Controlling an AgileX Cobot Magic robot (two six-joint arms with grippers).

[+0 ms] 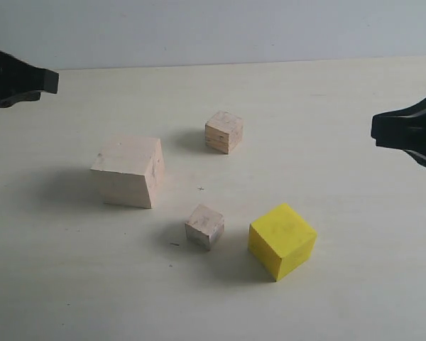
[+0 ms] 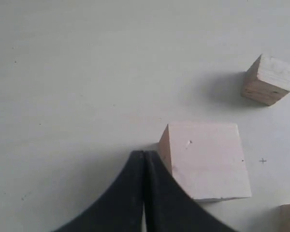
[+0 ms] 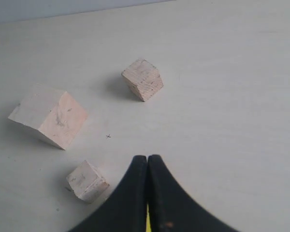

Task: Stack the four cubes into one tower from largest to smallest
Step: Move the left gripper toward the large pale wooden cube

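Ext. view: four cubes sit apart on the pale counter [image 1: 341,92], none stacked. The big pale wood cube [image 1: 128,172] is left of the middle. The small wood cube [image 1: 224,132] is farther back, near the middle. The smallest greyish cube [image 1: 204,226] is up front, w/ the yellow cube [image 1: 282,241] near it on the right, not touching. The left gripper [image 1: 54,80] is at the left edge and the right gripper [image 1: 375,131] at the right edge, both well away from the cubes. L wrist view: the left gripper [image 2: 144,153] has its jaws pressed tight together, holding nothing. The big pale wood cube [image 2: 205,162] shows just behind its tip, the small wood cube [image 2: 268,79] farther off. R wrist view: the right gripper [image 3: 147,157] jaws are pressed tight too, w/ nothing held. The big pale wood cube [image 3: 48,116], small wood cube [image 3: 142,79] and smallest greyish cube [image 3: 87,180] lie ahead; only a thin bit of yellow shows.
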